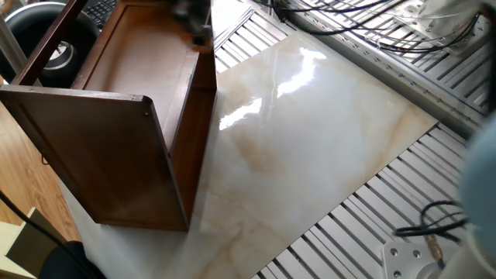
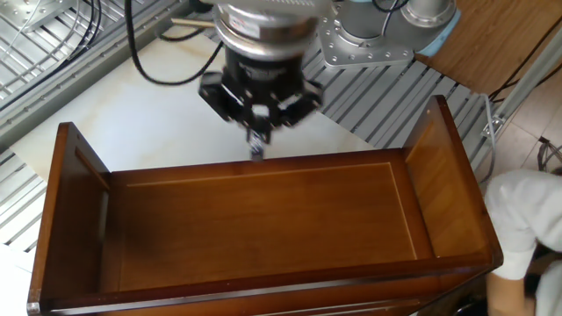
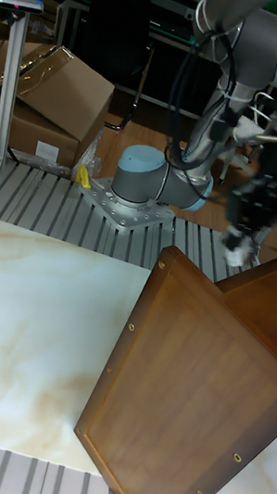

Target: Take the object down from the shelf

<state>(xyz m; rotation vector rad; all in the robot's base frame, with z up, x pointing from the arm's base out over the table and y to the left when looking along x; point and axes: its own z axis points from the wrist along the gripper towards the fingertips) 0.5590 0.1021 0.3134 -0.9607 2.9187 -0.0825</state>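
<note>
The shelf (image 1: 116, 147) is a large dark brown wooden unit lying on the marble table, open side up, also seen in the other fixed view (image 2: 263, 228) and the tall fixed view (image 3: 198, 375). My gripper (image 2: 255, 145) hangs over the shelf's long edge that borders the marble, lifted off the inner board. A small disc, the object (image 2: 256, 153), sits edge-on between the fingers, and its whitish face shows in the tall view (image 3: 234, 254). In one fixed view the gripper (image 1: 198, 23) is a dark blur at that wall's top.
A big black ring with a silver centre (image 1: 56, 53) lies beyond the shelf's far side. The marble top (image 1: 310, 139) spreads to the right, with metal slats and cables around it. A white-sleeved person (image 2: 527, 228) stands by the shelf's end. Cardboard boxes (image 3: 53, 97) stand behind.
</note>
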